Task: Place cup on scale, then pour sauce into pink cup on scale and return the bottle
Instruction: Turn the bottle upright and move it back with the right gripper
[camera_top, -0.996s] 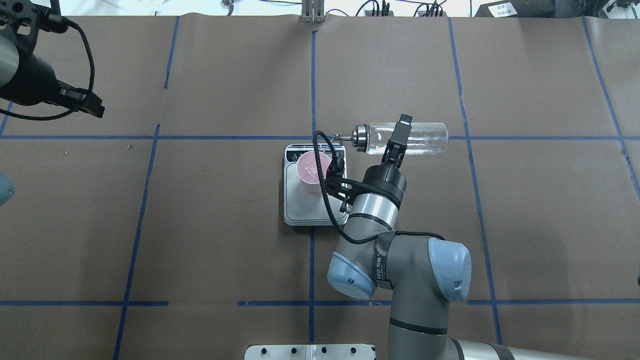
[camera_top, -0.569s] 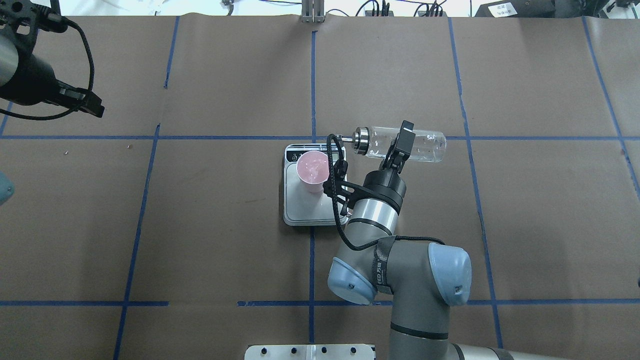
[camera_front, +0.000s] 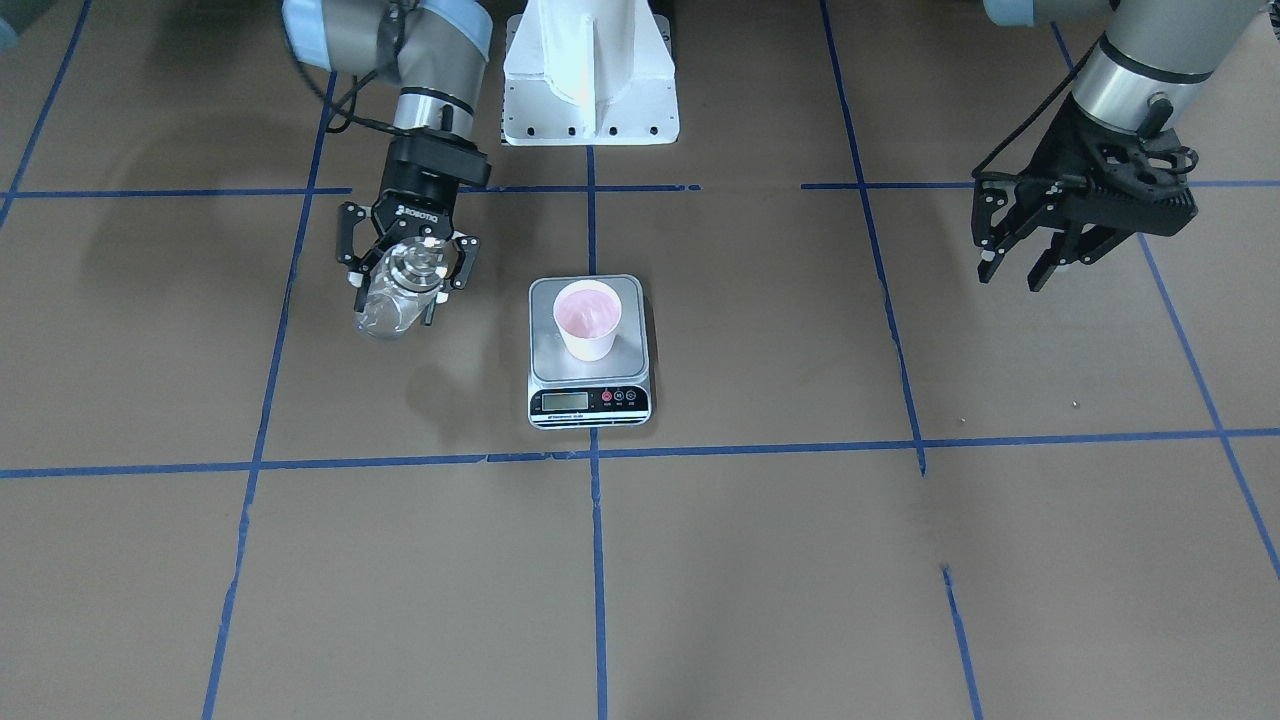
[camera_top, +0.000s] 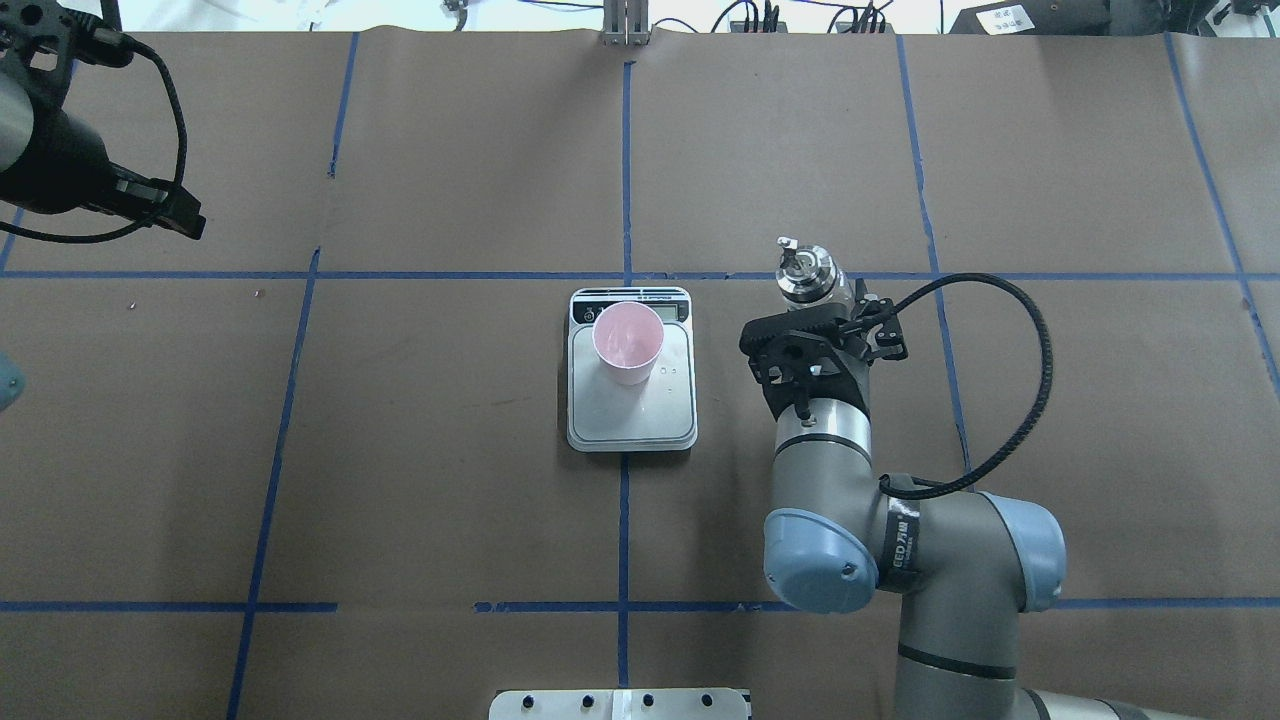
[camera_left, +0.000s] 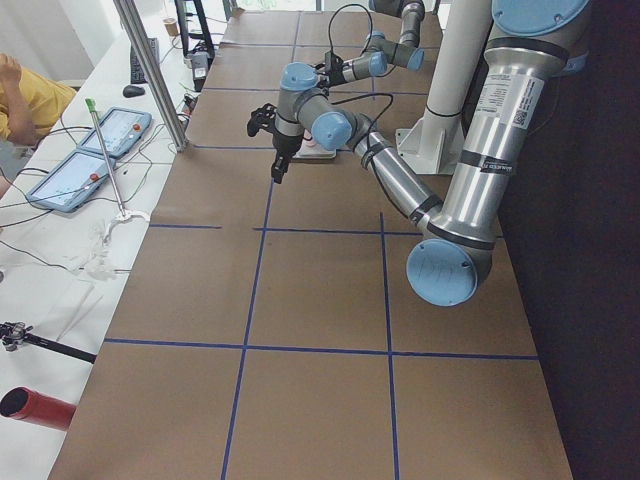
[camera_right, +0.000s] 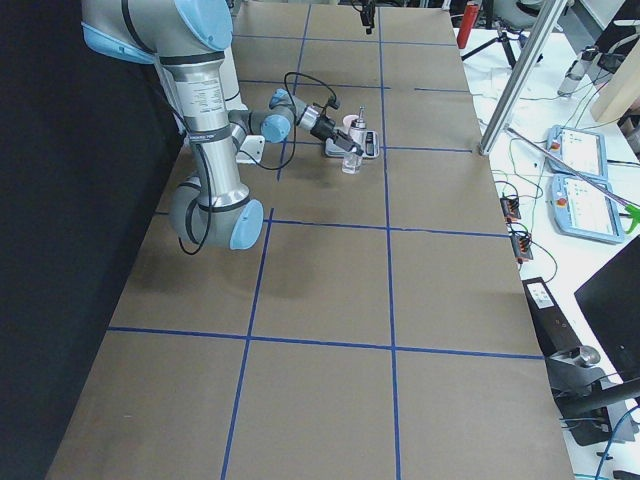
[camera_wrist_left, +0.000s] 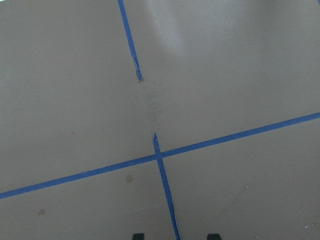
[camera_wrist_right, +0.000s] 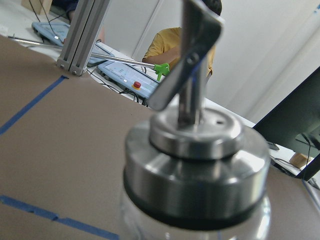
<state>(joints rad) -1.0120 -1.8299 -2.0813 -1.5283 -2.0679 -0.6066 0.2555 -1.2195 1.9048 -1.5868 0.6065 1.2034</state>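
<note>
Here, the right gripper (camera_front: 402, 282) pinches the upright bottle (camera_front: 384, 316) near the scale (camera_front: 548, 356); the left gripper (camera_front: 1012, 280) hangs half open, well apart.

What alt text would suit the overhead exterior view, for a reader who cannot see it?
The right tool holds the bottle upright, spout up, to the right of the scale, on which the pink cup stands. The left arm sits far off at the upper left corner of the brown table.

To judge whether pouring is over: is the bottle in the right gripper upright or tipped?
Upright: the bottle stands spout-up in the right gripper, beside the scale, not over the cup.
</note>
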